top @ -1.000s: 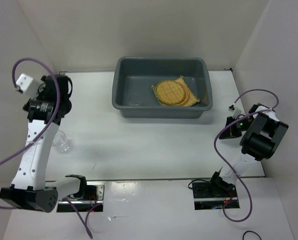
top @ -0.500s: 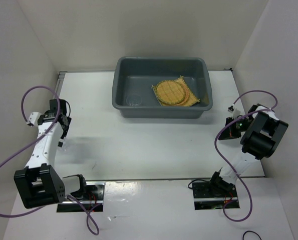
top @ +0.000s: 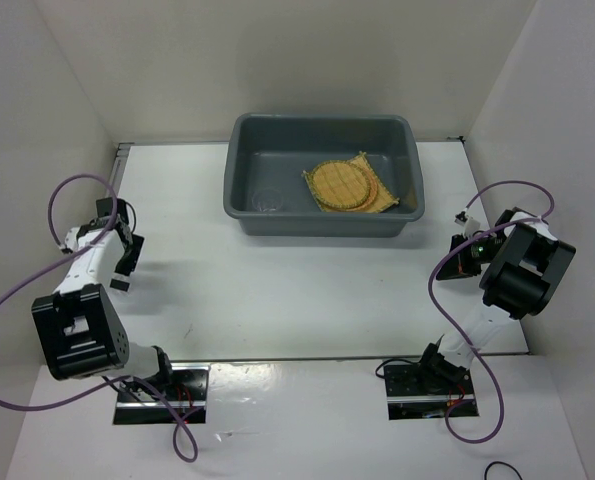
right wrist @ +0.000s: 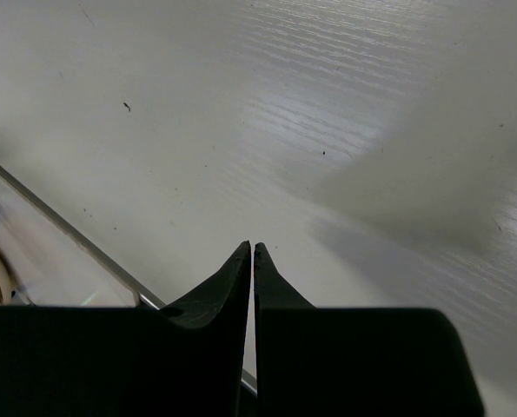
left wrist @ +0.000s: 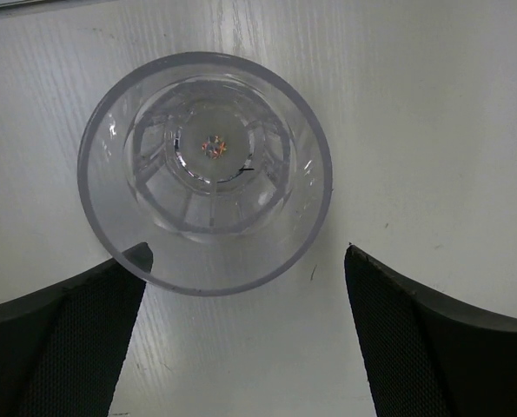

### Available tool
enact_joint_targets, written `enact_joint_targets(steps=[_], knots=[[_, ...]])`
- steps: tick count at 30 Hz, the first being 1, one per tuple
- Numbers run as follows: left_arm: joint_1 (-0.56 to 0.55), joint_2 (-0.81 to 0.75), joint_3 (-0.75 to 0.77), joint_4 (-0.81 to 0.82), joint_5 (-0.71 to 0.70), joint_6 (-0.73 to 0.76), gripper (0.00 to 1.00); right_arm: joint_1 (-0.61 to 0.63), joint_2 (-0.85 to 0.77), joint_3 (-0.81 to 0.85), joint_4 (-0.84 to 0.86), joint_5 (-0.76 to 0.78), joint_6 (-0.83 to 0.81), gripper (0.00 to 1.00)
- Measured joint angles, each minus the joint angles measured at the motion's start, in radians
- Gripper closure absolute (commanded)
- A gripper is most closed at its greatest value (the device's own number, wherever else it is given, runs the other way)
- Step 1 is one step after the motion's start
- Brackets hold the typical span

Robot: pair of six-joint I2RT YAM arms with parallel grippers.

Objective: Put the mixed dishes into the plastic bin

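**While one cup stands on the desk, the mats lie in the bin**

Where the left arm (top: 89,262) bends low over the desk (top: 307,280) at its left side, we see the left jaws spread wide. A small clear cup (left wrist: 206,174) stands upright between their tips, mouth up, and they are not closed on it. One tip overlaps the rim in the wrist view, and we cannot tell whether it touches.

We find the right jaws pressed almost together, holding nothing, above bare desk near its right edge.

At the far side sits the plastic bin (top: 317,222). Inside it, toward the right, the square yellow mat (top: 389,202) carries the round yellow mat (top: 339,183); the orange mat (top: 375,190) peeks out between them. Another clear cup (top: 267,198) shows faintly at the bin's left.
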Motion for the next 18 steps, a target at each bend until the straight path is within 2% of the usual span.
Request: enact_joint_targets(steps=[3, 4, 5, 8, 9, 14, 18], knots=[[0.014, 0.023, -0.011, 0.021, 0.028, 0.007, 0.20, 0.000, 0.002, 0.000, 0.000, 0.000, 0.000, 0.92], [0.017, 0.026, -0.014, 0.021, 0.034, 0.010, 0.29, 0.000, 0.003, 0.000, 0.000, 0.000, 0.000, 0.91], [0.020, 0.027, -0.015, 0.021, 0.039, 0.013, 0.50, 0.000, 0.003, 0.000, 0.000, 0.000, 0.000, 0.91], [0.023, 0.027, -0.015, 0.034, 0.055, 0.029, 0.85, 0.000, 0.013, 0.004, 0.000, 0.000, 0.000, 0.91], [0.022, 0.027, -0.015, 0.036, 0.057, 0.030, 1.00, 0.000, 0.017, 0.006, 0.000, 0.000, 0.000, 0.91], [0.023, 0.028, 0.014, 0.019, 0.064, 0.062, 1.00, 0.000, 0.029, 0.008, -0.002, 0.000, 0.000, 0.91], [0.015, 0.040, 0.143, 0.016, 0.074, 0.101, 1.00, 0.000, 0.031, 0.008, -0.003, 0.000, -0.007, 0.91]])
